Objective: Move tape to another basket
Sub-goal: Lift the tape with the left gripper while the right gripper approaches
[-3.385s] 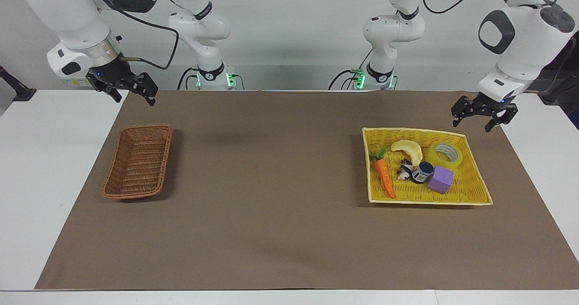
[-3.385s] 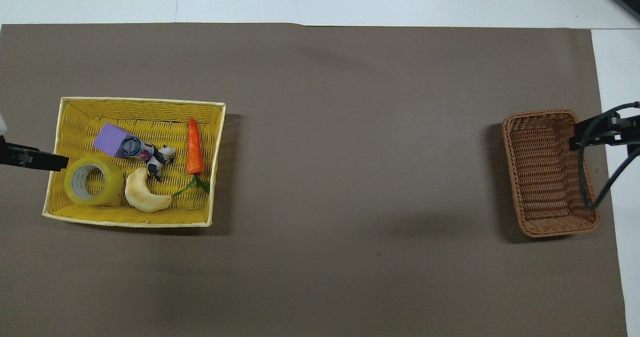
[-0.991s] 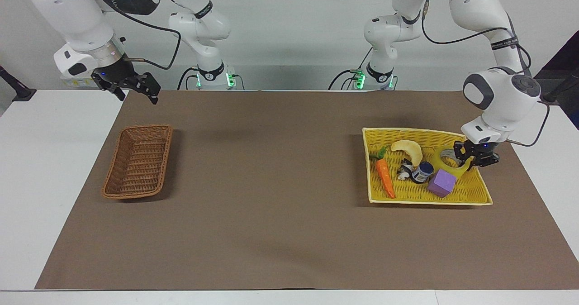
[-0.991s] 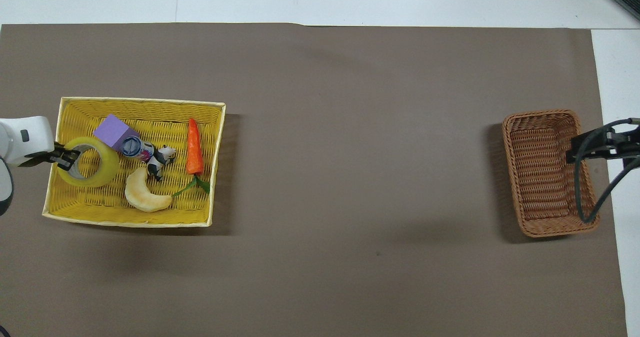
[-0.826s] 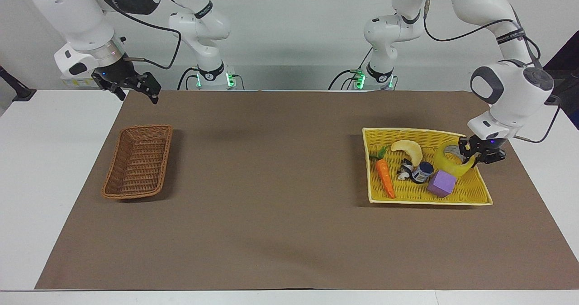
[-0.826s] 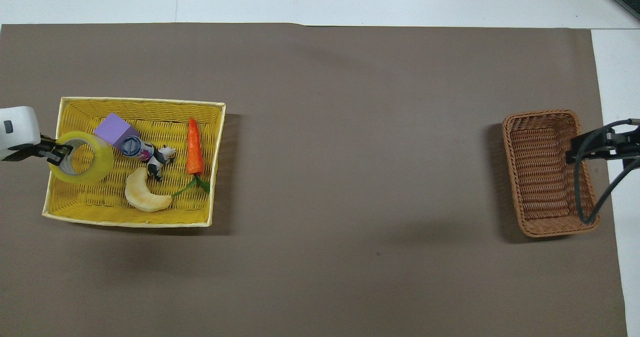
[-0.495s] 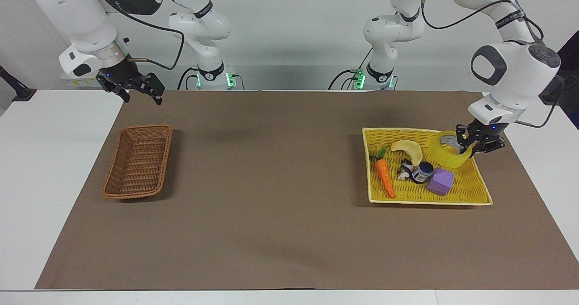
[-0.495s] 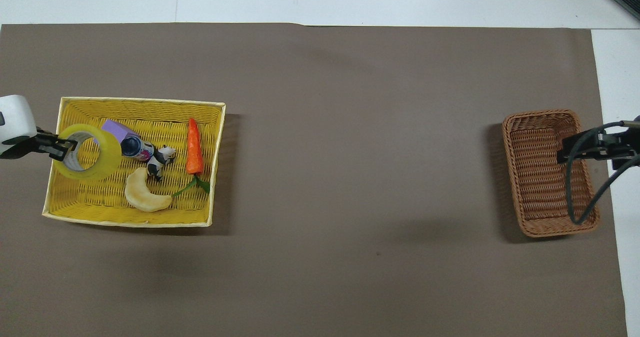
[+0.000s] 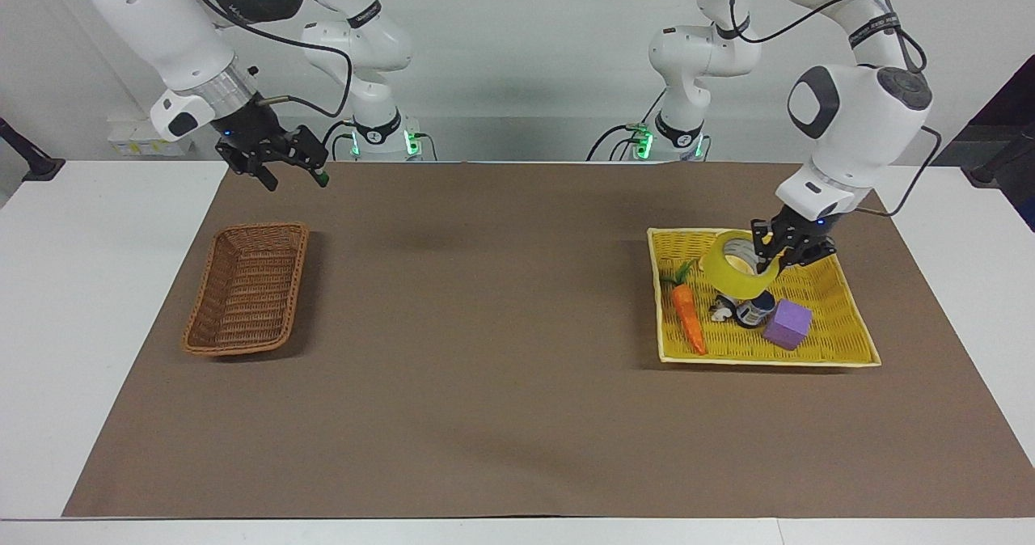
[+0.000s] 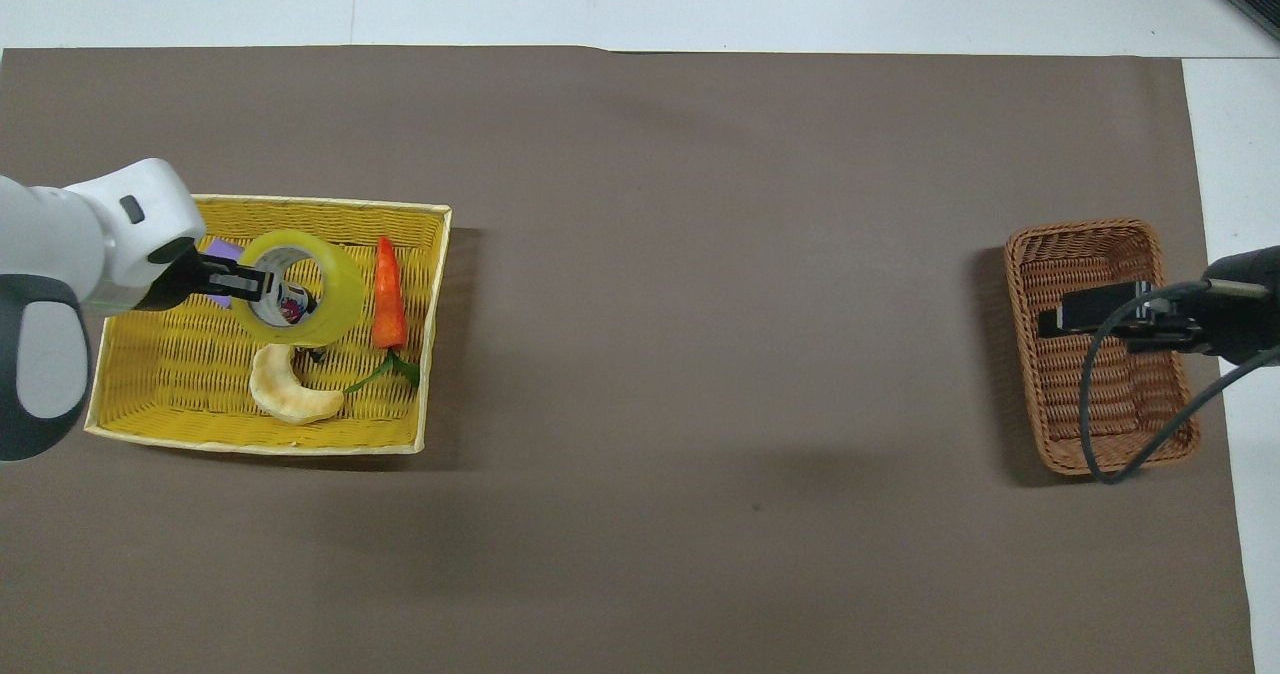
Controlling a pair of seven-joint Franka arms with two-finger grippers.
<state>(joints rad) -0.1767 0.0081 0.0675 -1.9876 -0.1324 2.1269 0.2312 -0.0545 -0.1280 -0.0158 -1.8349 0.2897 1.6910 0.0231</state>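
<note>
Brown mat [image 9: 501, 367] covers most of the table [image 9: 97, 327].

Left arm [image 9: 857, 108]: reaches in from its base, elbow high, forearm bent steeply down over the yellow tray [image 9: 841, 343]. Wrist tilted toward the middle of the table.

Right arm [image 9: 186, 35]: raised, forearm sloping down, wrist turned. It moves in toward the middle of the table.

Yellow tray at the left arm's end of the mat. Inside it: carrot [image 9: 688, 318], banana [image 10: 285, 394], purple cube [image 9: 787, 323], a small jar [image 9: 756, 309] beside the cube.

Basket [image 9: 247, 298]: brown wicker, at the right arm's end of the mat, well apart from the tray.

Tape [image 9: 736, 264]: yellow roll, lifted clear of the tray floor, hanging tilted in the air over the tray's middle, above the jar.

Left gripper [image 9: 778, 255]: clamped on the tape's wall, one finger inside the core, one outside.

Right gripper [image 9: 289, 171]: fingers spread apart, holding nothing; up in the air. In the overhead view it lies over the basket.
</note>
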